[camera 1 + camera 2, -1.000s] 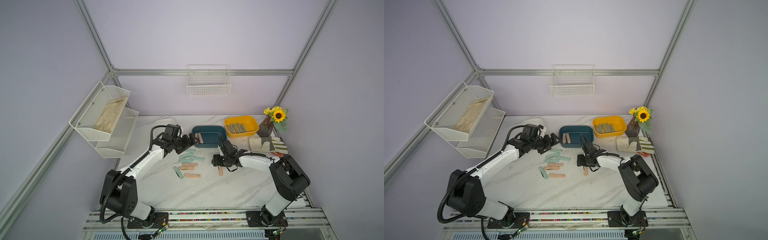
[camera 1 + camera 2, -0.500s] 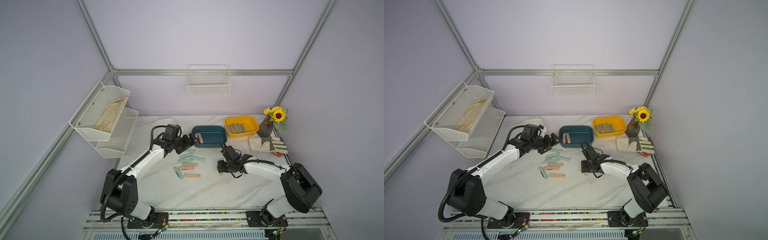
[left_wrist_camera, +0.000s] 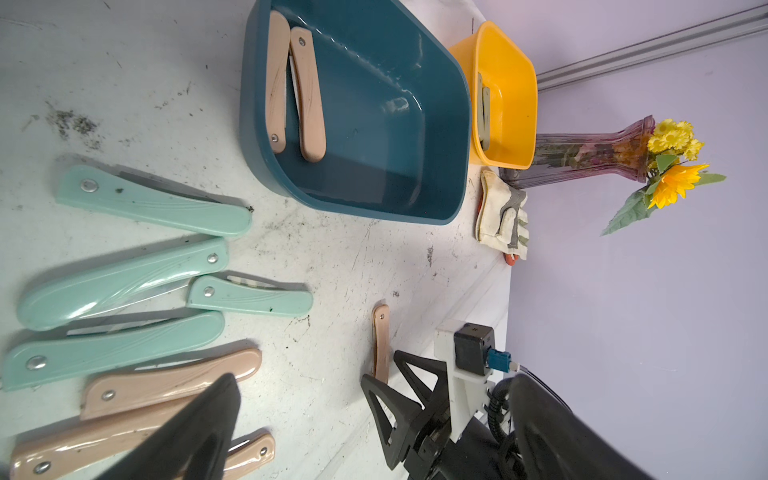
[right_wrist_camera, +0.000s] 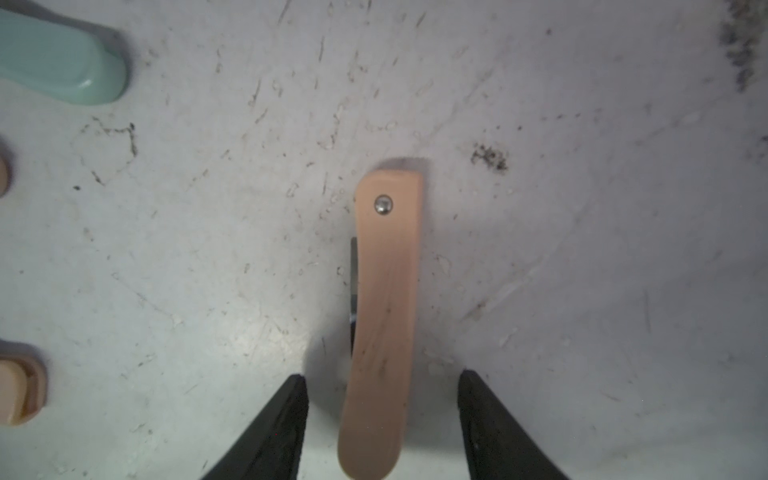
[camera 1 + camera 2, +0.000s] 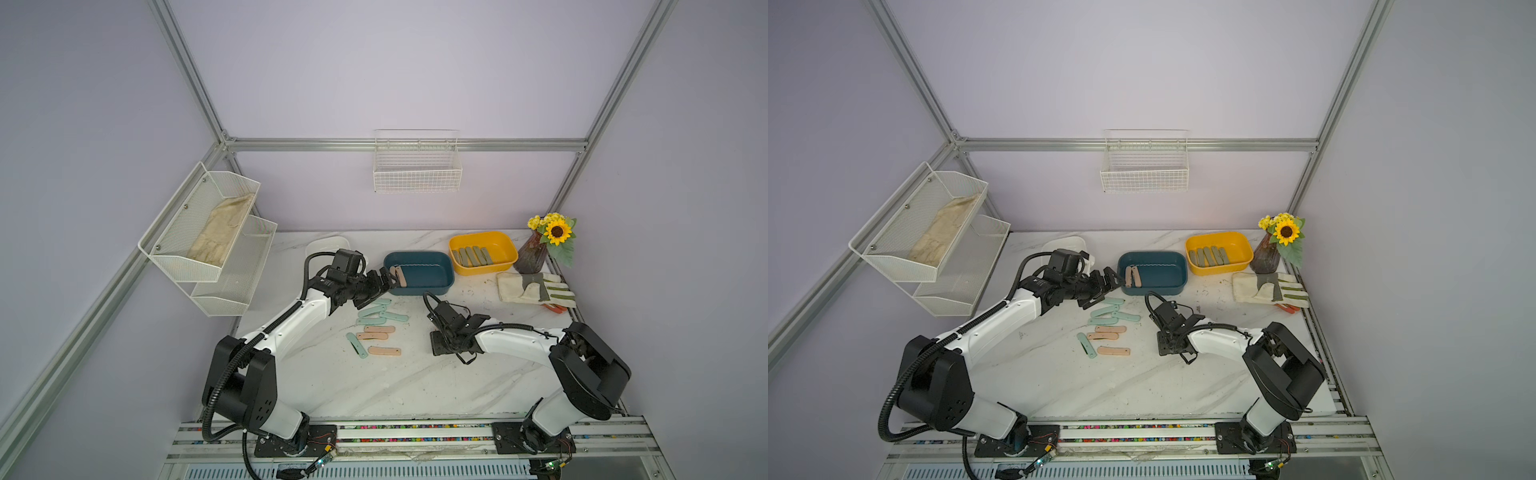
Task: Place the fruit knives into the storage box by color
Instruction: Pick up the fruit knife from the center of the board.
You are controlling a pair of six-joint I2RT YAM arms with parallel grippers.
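Five mint green knives [image 5: 394, 317] are counted, six peach pink knives [image 5: 384, 351], apparently five olive knives [image 5: 471, 257], three storage boxes [image 5: 419, 289], one striped glove [image 5: 523, 286].

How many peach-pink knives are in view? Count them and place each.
6. Two knives lie in the blue box. Three are clustered on the table. One knife lies at the right gripper, between its open jaws. The arms may hide more.

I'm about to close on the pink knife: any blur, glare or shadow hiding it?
Right wrist view: pink knife fairly sharp, only a soft shadow between the jaws. Left wrist view: glare streaks on the blue box, near jaw blurred. In both top views: the right gripper covers it.
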